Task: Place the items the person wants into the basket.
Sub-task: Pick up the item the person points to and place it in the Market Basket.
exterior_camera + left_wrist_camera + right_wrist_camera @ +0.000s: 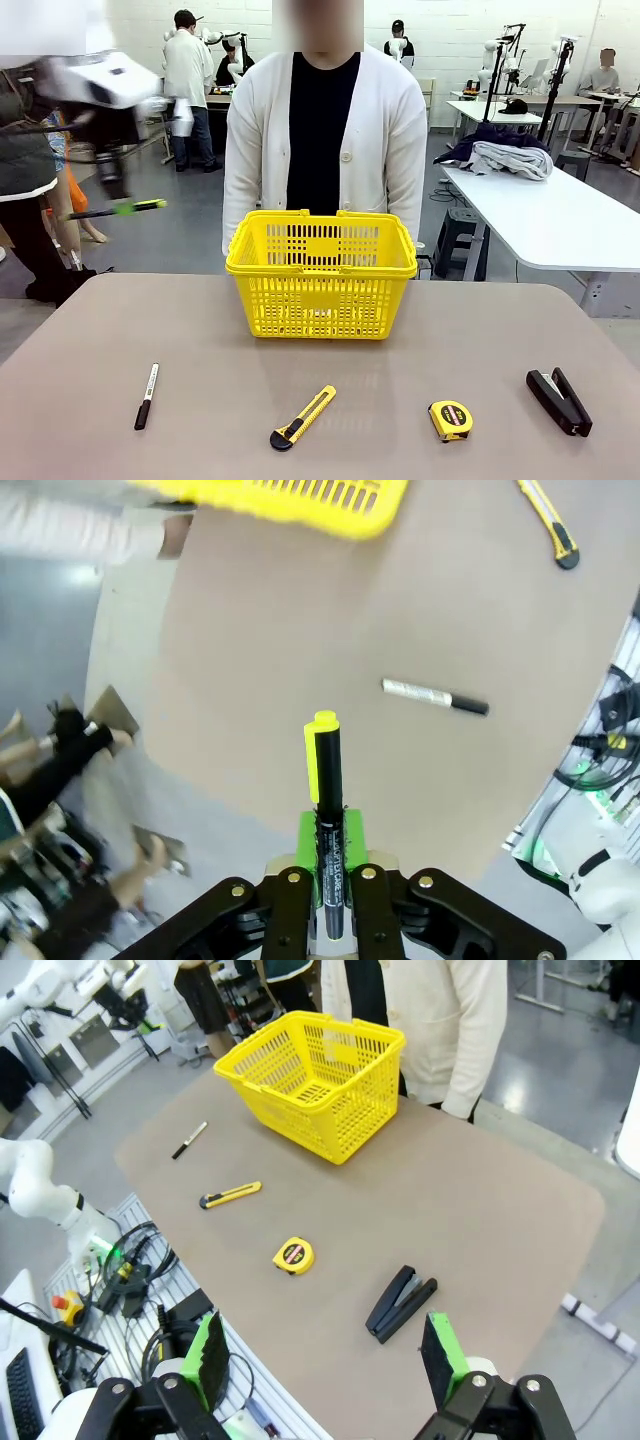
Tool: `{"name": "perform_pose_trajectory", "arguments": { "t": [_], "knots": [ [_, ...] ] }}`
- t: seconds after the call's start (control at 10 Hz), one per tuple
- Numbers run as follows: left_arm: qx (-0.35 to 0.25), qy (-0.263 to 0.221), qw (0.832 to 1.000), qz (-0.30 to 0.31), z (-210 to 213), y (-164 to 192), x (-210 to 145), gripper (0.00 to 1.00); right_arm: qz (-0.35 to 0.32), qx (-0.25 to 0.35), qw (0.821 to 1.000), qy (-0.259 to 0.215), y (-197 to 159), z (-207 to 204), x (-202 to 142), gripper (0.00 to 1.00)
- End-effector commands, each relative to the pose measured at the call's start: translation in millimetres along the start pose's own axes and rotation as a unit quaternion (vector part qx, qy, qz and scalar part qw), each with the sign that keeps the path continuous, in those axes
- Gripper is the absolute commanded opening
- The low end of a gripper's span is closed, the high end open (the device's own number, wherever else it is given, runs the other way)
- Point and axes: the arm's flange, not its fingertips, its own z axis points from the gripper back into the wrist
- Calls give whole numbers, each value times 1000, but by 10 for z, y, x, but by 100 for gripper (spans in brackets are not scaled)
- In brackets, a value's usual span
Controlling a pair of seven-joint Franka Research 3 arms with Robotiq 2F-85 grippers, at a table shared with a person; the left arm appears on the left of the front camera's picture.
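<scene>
Well left of the basket (320, 270) and raised above the surface (90, 330), the left pincer (328, 842) is pressed onto a thin black pen (327, 770), whose yellow-green end sticks out past the fingers. The step in hand looks like carrying this pen to the basket. To do it well, the arm should travel high enough to pass the near rim and stop over the middle of the open top, between the two handles. It should then lower the pen inside before letting go, since so thin a thing dropped from above could bounce out or slip through the lattice.

On the surface, the black marker (147, 395) lies front-left of the basket. The yellow utility knife (303, 417) lies in front of the basket, the tape measure (450, 420) front-right, and the black stapler (560, 400) farther right. The person (320, 130) stands just behind the basket. The right pincer (325, 1340) hangs spread and empty, high above the surface on the stapler's side of the basket.
</scene>
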Motion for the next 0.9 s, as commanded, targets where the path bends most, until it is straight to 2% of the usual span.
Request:
{"name": "perform_pose_trajectory", "arguments": {
  "t": [0.0,0.1,0.3,0.5,0.8],
  "knots": [
    [-12,1,998,-66,-11,423,598,11,6,9,1000,-12,-7,23,24,100],
    [-21,-10,996,-86,-50,483,962,11,6,9,1000,-12,-7,23,24,100],
    [-51,-37,991,-116,-161,509,1461,11,6,9,1000,-12,-7,23,24,100],
    [-77,-57,988,-121,-336,536,1791,11,6,9,1000,-12,-7,23,24,100],
    [-115,-55,982,-142,-697,415,2171,11,6,9,1000,-12,-7,23,24,100]
  ]
}}
